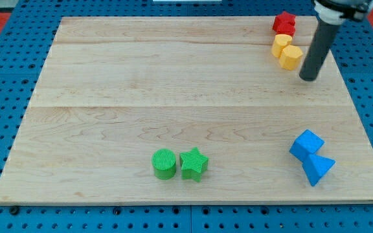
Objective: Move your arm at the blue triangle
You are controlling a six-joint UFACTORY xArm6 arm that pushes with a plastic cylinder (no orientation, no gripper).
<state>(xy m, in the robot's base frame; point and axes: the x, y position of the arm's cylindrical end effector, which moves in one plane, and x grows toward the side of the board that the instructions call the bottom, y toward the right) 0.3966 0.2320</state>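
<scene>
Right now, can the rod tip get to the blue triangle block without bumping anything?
Probably yes, by going around the blue block. My tip sits at the view's upper right beside the yellow blocks; bare wooden board runs down only to the blue block, which stands before the blue triangle block.

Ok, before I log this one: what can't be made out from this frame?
- Arm: cut off by the view's top edge; only the rod down to my tip shows.
- Yellow blocks: two pressed together, shapes unclear at this size.
- Red block: small at the view's top, shape uncertain.
- Blue triangle and blue block: touching, so their shared faces are hidden.

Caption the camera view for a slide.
My tip rests right of the yellow blocks, far above the blue triangle.
</scene>
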